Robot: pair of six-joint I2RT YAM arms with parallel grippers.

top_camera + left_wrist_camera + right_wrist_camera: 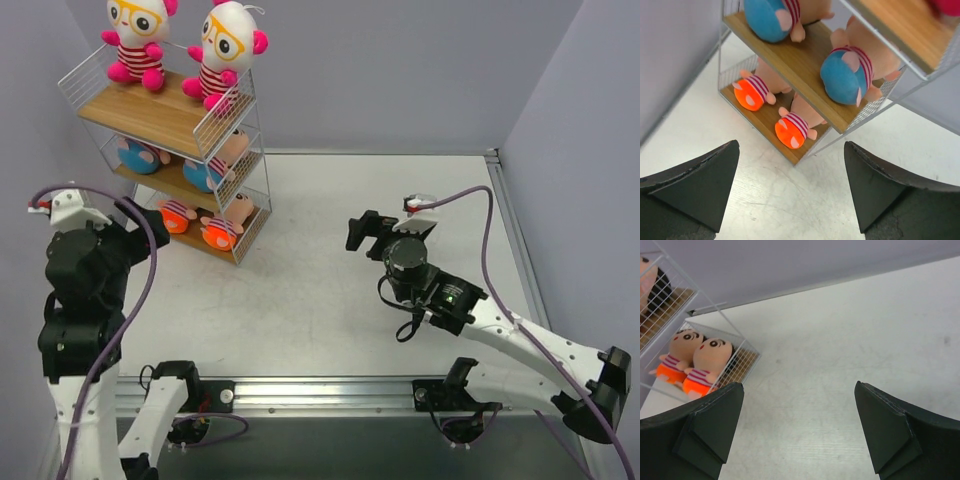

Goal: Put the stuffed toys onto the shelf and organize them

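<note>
So, stuffed toys (140, 35): all six on the shelf (150, 115), two per tier | left fingers (715, 180): spread wide, holding nothing, near the shelf | right fingers (715, 420): wide apart, empty, over the desk (330, 300)

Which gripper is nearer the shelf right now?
Left. The left gripper sits close by the shelf, facing its lower tiers, open and empty. The right gripper is out over the table, to the shelf's right, well apart.
</note>
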